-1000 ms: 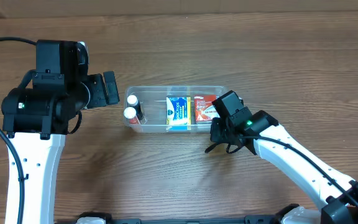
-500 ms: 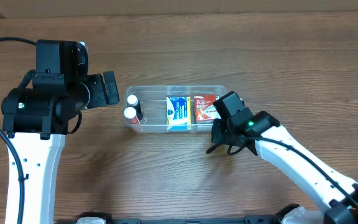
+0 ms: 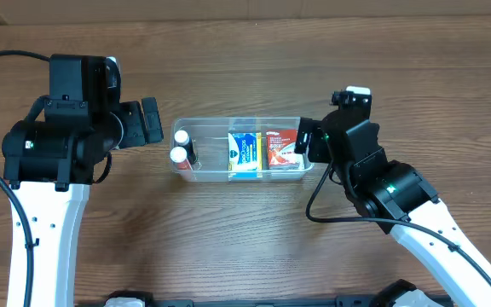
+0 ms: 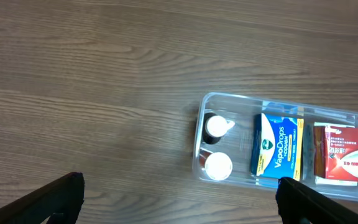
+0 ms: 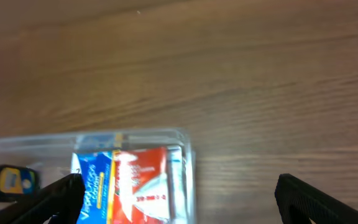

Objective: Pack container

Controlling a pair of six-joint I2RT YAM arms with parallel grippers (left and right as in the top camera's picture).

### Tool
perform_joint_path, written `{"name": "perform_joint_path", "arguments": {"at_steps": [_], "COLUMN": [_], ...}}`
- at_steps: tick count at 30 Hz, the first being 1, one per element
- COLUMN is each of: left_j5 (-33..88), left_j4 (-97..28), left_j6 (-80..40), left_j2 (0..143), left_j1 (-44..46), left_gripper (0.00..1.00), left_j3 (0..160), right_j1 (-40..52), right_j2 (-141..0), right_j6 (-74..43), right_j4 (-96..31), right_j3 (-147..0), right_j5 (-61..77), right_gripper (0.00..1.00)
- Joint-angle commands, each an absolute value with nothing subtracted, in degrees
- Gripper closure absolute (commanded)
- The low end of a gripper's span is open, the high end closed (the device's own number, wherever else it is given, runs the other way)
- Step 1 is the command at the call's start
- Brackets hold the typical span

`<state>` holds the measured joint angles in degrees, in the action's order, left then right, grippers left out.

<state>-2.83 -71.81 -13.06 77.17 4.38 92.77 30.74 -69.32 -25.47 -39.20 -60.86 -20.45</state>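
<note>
- The container (image 3: 211, 160) lay long side left to right on the wooden table (image 3: 228, 247), about midway between the two arms.
- The left gripper (image 3: 143, 122) hung just beside the container's far left corner. We saw its fingers (image 4: 55, 199) set wide apart in the left wrist view, holding nothing.
- The right gripper (image 3: 308, 141) was at the container's right end. Its fingers (image 5: 316, 199) were also spread and empty. They were well above the rim.
- Inside, at the left end, stood two small bottles (image 3: 179, 146) with white caps, one behind the other and nearly touching.
- Right of a bare stretch of the floor lay a blue packet (image 4: 277, 149), flat and face up.
- Just beside it, at the right end, lay a red packet (image 4: 340, 155), also flat.
- On the blue packet we read "VapoDrops" and "+ cough" in white letters, with a yellow band along one edge.
- The red packet carried white print too small for us to read.
- In the right wrist view one bottle showed a dark body with a blue and yellow label, too blurred to read.
</note>
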Motion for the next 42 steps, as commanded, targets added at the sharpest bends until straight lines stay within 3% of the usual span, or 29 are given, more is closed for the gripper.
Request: {"name": "perform_joint_path", "arguments": {"at_steps": [1, 6, 14, 21, 26, 34, 42], "left_j5": [-3.16, -3.18, -3.25, -3.18, -3.22, -3.40, -3.60], "left_j4": [-72.29, -69.84, -56.82, -53.60, -53.74, -53.95, -53.93], "left_j6": [-11.31, -11.29, -14.24, -15.03, -15.03, -15.00, -15.00], "left_j2": [75.48, 66.63, 40.21, 33.01, 33.10, 33.15, 33.15], "left_j1": [4.14, 4.86, 6.13, 6.13, 6.13, 6.13, 6.13], "left_gripper": [0.00, 0.00, 0.00, 0.00, 0.00, 0.00, 0.00], "left_j3": [93.73, 87.57, 59.13, 51.77, 51.77, 51.77, 51.77], "right_j1": [30.50, 30.59, 30.81, 28.77, 18.68, -9.54, -10.04], "right_j2": [-64.51, -57.04, -39.05, -36.77, -38.70, -47.55, -44.34], "right_j6": [-30.61, -33.78, -45.28, -36.60, -32.29, -21.98, -21.56], "right_j4": [-42.52, -49.56, -53.58, -44.71, -37.12, -36.27, -43.94], "right_j3": [-61.91, -61.73, -50.87, -45.01, -45.01, -45.01, -44.80], "right_j5": [-24.01, -24.62, -24.27, -29.39, -25.76, 3.66, 1.08], "right_gripper": [0.00, 0.00, 0.00, 0.00, 0.00, 0.00, 0.03]}}
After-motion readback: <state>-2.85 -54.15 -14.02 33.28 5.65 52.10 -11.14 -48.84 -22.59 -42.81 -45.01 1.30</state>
